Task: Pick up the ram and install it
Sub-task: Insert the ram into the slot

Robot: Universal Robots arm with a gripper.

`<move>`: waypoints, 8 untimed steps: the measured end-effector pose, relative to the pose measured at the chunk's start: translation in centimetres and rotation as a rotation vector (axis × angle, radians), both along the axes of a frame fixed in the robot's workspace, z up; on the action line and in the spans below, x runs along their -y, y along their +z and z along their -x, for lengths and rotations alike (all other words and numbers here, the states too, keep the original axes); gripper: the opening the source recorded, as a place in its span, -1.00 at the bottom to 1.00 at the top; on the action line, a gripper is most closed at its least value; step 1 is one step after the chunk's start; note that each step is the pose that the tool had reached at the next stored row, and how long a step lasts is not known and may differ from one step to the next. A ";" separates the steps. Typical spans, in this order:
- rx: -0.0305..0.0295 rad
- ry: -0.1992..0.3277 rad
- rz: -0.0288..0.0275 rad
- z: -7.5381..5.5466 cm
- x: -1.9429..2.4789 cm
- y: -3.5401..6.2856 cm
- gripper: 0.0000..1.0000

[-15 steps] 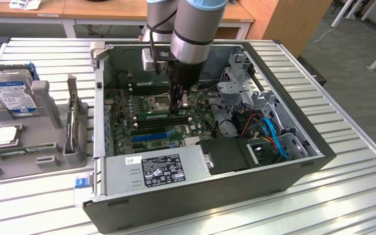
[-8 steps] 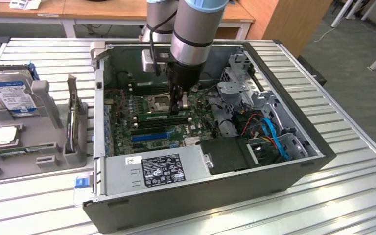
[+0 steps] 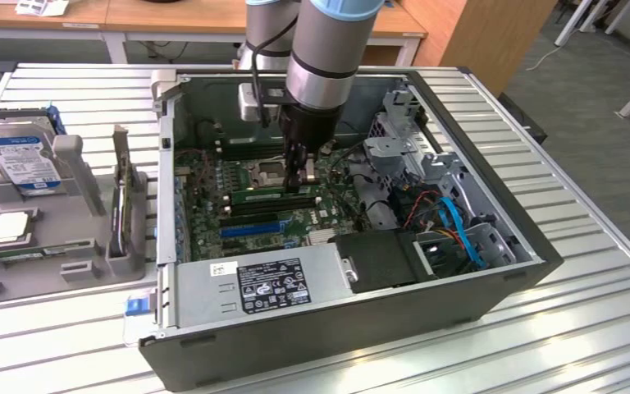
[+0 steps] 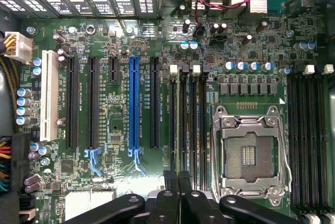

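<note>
The ram (image 3: 271,195) is a thin green stick standing on edge in one of the black memory slots beside the empty processor socket (image 3: 266,172), inside the open computer case (image 3: 479,148). My gripper (image 3: 302,176) reaches straight down into the case onto the ram's upper edge. In the wrist view the ram (image 4: 182,124) runs edge-on as a narrow strip away from my gripper (image 4: 177,178). The two black fingertips (image 4: 170,179) are pressed together over its near end. How deep the ram sits in the slot I cannot tell.
Black and blue expansion slots (image 4: 133,103) lie beside the memory slots, and more memory slots (image 4: 309,135) flank the socket (image 4: 248,153). At the exterior view's left a grey fixture (image 3: 85,267) holds a hard drive (image 3: 20,156), a square silver chip (image 3: 6,226) and an upright card (image 3: 124,197). The power supply (image 3: 266,283) and drive cage (image 3: 403,156) crowd the case.
</note>
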State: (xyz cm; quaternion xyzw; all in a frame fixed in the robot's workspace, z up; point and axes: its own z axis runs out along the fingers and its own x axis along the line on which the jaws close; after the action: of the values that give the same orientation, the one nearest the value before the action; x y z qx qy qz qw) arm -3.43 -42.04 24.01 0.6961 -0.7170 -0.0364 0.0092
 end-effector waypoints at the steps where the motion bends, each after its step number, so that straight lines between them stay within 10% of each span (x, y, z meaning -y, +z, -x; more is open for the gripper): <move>1: -0.0002 0.000 0.0000 0.0 0.00 0.00 -0.76; 8: -0.0003 0.000 -0.0001 0.0 0.00 0.00 -0.76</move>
State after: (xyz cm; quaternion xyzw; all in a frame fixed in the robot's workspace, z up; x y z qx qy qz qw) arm -3.42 -42.04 24.01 0.6961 -0.7169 -0.0365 0.0093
